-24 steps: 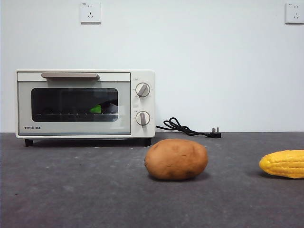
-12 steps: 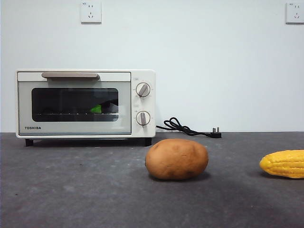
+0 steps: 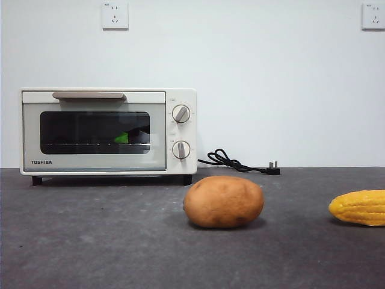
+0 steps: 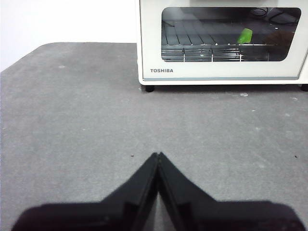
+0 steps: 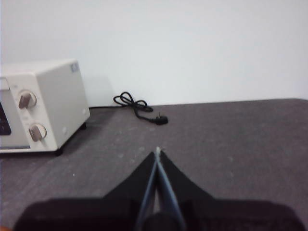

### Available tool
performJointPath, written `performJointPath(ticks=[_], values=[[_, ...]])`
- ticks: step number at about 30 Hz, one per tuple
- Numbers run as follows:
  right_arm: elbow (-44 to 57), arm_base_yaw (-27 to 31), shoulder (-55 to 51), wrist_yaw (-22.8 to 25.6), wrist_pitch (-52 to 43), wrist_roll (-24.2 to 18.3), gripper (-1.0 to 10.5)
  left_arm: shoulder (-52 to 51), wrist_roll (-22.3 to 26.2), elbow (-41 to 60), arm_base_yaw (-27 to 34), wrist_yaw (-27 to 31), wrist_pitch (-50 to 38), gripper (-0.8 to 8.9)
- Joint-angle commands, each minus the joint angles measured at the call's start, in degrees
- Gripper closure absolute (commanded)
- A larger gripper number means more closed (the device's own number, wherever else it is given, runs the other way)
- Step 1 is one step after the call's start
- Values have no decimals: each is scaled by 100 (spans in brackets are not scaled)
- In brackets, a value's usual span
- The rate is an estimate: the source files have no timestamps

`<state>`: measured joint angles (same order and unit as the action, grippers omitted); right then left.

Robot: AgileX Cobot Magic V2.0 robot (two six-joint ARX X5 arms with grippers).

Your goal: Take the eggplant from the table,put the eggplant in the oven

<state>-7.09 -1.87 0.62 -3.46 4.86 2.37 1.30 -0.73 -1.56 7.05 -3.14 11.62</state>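
The cream-white oven (image 3: 108,131) stands at the back left of the dark grey table (image 3: 120,241) with its door closed. Through the glass, the eggplant (image 3: 122,138) lies on the wire rack; its green cap (image 4: 244,35) shows best, the dark body beside it is hard to make out. My left gripper (image 4: 158,155) is shut and empty, held back over bare table in front of the oven (image 4: 221,41). Off to the oven's knob side (image 5: 36,108), my right gripper (image 5: 158,150) is shut and empty too. Neither arm appears in the front view.
A brown potato (image 3: 224,201) lies mid-table in front of the oven's right end. Yellow corn (image 3: 359,208) lies at the right edge. The oven's black cord and plug (image 3: 237,162) trail along the back wall (image 5: 139,108).
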Motion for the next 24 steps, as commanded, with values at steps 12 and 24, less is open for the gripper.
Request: performJointPath(ticks=[12, 24], values=[[614, -4, -17, -17, -33, 66, 946, 59, -61, 46, -13, -2, -48, 817], [625, -4, -17, 2, 549, 39, 946, 59, -61, 46, -13, -2, -48, 818]])
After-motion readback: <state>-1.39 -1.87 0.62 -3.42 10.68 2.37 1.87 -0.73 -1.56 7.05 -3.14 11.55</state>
